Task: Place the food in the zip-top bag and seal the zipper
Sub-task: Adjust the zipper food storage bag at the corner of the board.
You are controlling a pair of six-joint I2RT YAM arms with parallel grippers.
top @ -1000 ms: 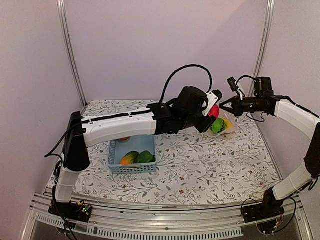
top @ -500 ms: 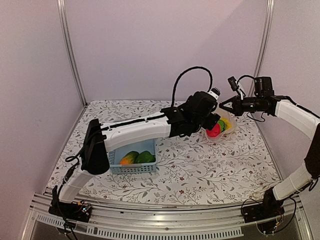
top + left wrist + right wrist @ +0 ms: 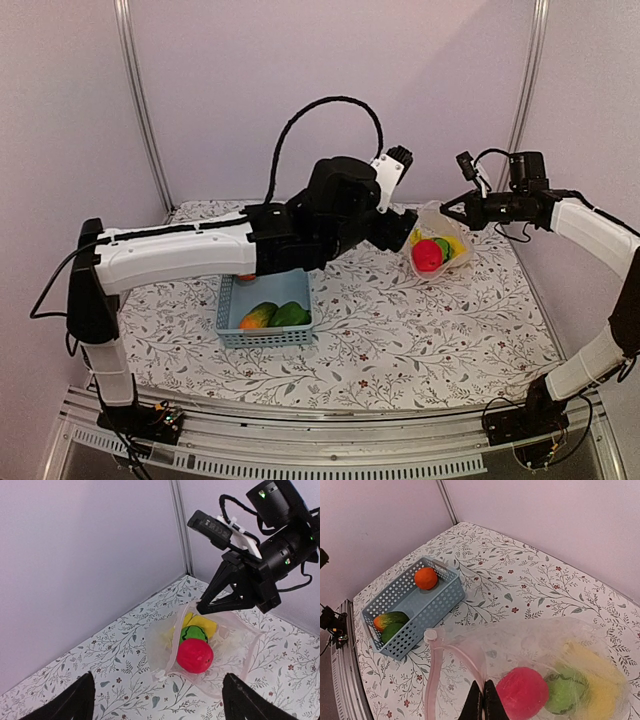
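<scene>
No text, label, brand, number or sign can be read in any of the three views. The clear zip-top bag (image 3: 232,642), the light blue lattice basket (image 3: 427,622) and the arm housings bear no legible marking.

A robot test lab: plain walls (image 3: 330,90) and metal posts (image 3: 525,90) stand behind the right gripper (image 3: 447,210), a flowery cloth (image 3: 400,330) lies under it, and cabled arms (image 3: 190,250) sit on a metal rail (image 3: 330,428).
</scene>
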